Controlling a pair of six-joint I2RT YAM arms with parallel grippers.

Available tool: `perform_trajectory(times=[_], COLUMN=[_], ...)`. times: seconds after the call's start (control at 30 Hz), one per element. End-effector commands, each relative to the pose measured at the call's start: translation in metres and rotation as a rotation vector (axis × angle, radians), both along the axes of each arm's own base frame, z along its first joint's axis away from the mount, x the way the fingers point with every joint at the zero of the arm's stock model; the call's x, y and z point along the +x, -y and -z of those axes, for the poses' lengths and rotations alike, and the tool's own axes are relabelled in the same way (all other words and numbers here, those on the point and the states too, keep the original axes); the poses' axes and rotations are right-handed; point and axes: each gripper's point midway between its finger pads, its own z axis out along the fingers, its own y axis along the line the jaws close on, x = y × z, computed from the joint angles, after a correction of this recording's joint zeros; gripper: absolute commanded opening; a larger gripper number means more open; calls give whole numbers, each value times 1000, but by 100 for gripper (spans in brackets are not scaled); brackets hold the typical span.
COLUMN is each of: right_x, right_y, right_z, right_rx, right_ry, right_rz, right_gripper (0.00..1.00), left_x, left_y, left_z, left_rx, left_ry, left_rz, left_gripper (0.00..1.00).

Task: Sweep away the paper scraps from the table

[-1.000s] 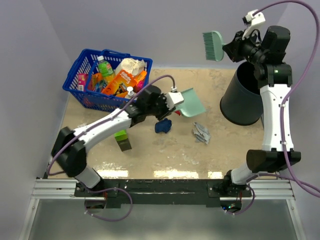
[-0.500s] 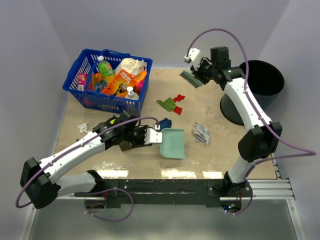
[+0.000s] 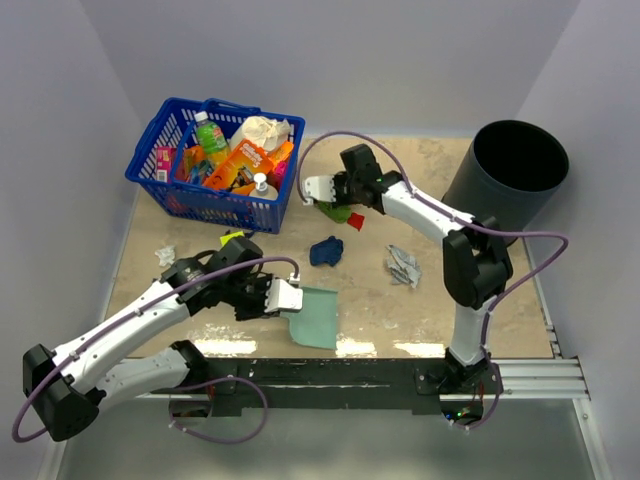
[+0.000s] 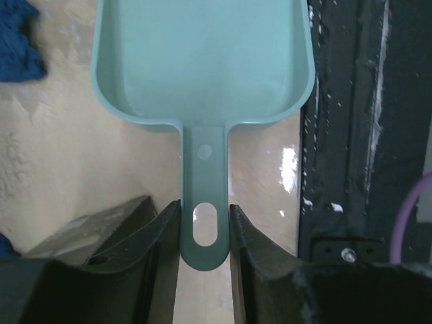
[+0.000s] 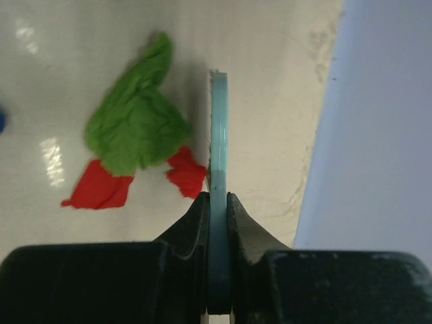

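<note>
In the left wrist view, the left pincer pinches the dustpan by its handle near the worktop's front edge. In the right wrist view, the right pincer clamps the brush just beside the green scrap and red scraps. Only the overhead view shows the grey wad.

Paper scraps: six (blue, green, two red, grey, whitish). Dustpan, brush, basket, bin: one each.

"Where's the dustpan?"
"Handle between the jaws of the left gripper, scoop ahead of them."
"The brush?"
"Edge-on between the jaws of the right gripper; blue basket just beyond them, black bin well behind."
</note>
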Motion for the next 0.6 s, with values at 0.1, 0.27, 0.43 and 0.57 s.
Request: perform_trajectory(times=[0.1,0.27,0.43,0.57], right_x=[-58,-103,-116,-128], right_y=[53,63,23,-21], right_z=[9,-54,-110,-109], right_rx=[-292,-150,334,653], right_ry=[-114,-177,-294,-626], right_rz=[-240,-205,54,238], right_gripper=[0,0,0,0], left_x=[-20,-6,-12,-16], left_y=[-29,-32,-47,-51], left_z=[-5,-10,1,3], left_rx=[62,63,134,137], left_ry=[-12,48,56,51], left_rz=[-3,-51,-15,-5], left_gripper=[0,0,0,0])
